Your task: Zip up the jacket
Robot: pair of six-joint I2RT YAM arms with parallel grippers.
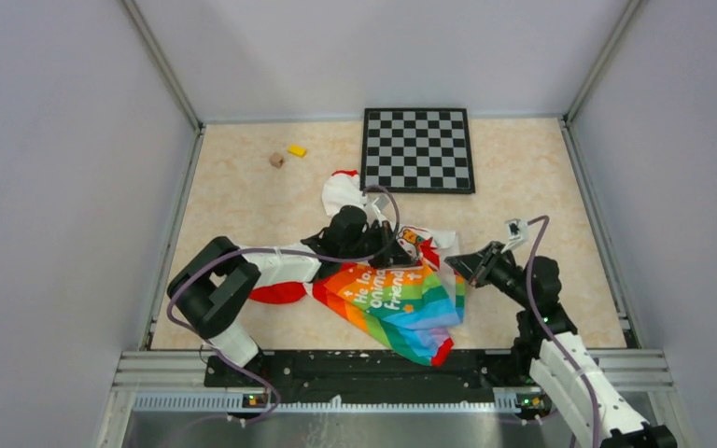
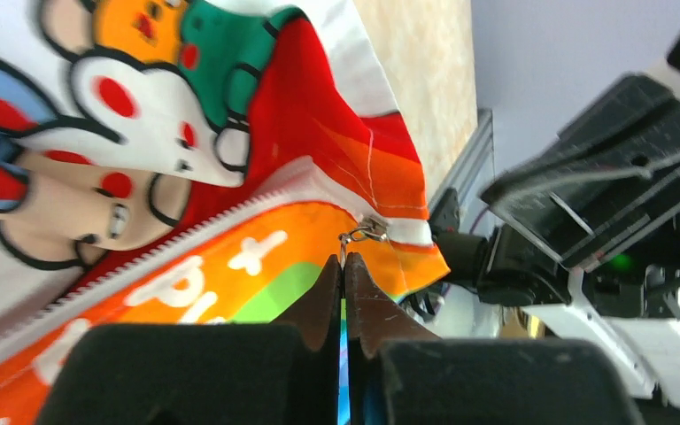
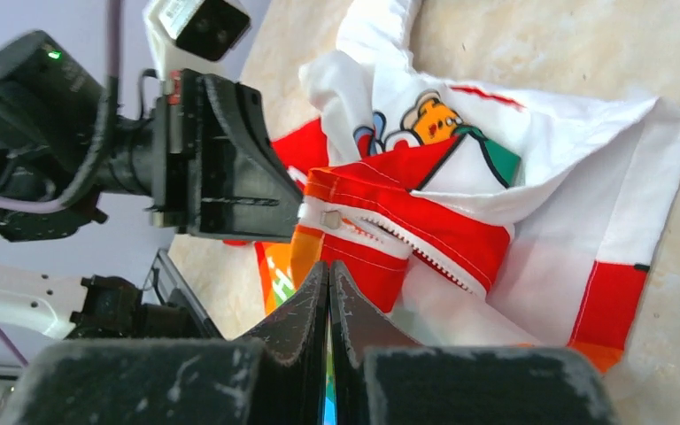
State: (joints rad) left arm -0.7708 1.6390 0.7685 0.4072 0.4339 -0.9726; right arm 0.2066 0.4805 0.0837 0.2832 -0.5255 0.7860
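**A:** Two arms on one small jacket (image 1: 401, 299). Where does it lie?

**B:** Mid-counter (image 1: 541, 187), drawn toward 6 o'clock, with its rainbow panel nearest the bases. The checkerboard (image 1: 418, 149) sits apart at 12 o'clock.

**A:** And the jaws?

**B:** Both pairs are pressed tight together. The left arm (image 1: 271, 266) reaches in from 9 o'clock, and its jaws end just under the zipper pull (image 2: 365, 232). The right arm (image 1: 532, 280) brings its jaws to the hem at the jacket's 3 o'clock edge, just below the slider (image 3: 329, 218).

**A:** Are they holding cloth?

**B:** I can't tell. A sliver of striped colour shows between each pair, but it may be fabric lying beneath.

**A:** Why work from opposite sides?

**B:** My guess is that one anchors the hem so the teeth (image 3: 407, 243) run taut, while the other draws the pull along. The zipping looks barely begun.

**A:** What's the risk?

**B:** The pull is tiny, and closed tips beside it may have missed it. Slack fabric would also bunch.
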